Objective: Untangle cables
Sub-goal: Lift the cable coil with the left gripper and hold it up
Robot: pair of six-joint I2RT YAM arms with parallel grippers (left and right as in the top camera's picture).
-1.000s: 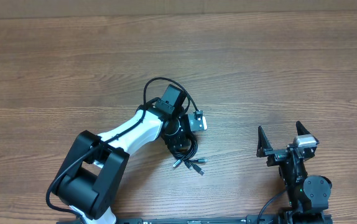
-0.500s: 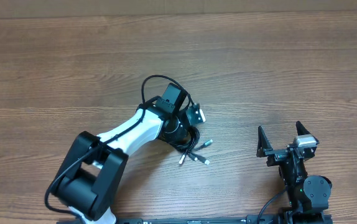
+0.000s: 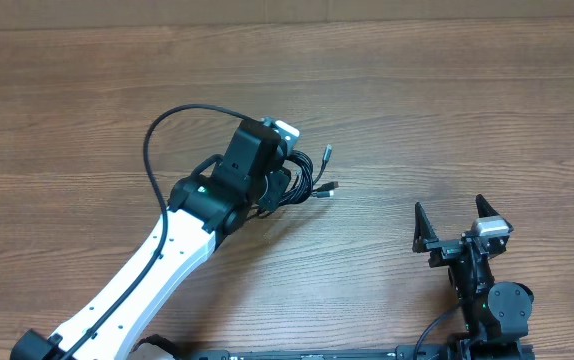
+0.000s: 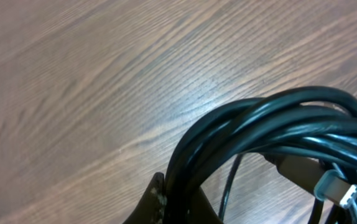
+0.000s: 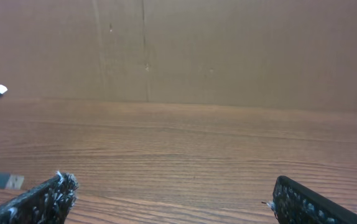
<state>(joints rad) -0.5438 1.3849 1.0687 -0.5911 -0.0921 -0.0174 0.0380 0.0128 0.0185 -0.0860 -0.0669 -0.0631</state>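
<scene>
The left gripper pinches the bunched cables near mid-table, plug ends poking rightward, the right gripper idle, fingers spread, well apart; next, I reckon, it must catch one plug end and draw it free.

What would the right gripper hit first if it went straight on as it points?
Probably nothing near: bare table lies ahead of the right gripper, up to the brown wall. The cables sit off to its left.
</scene>
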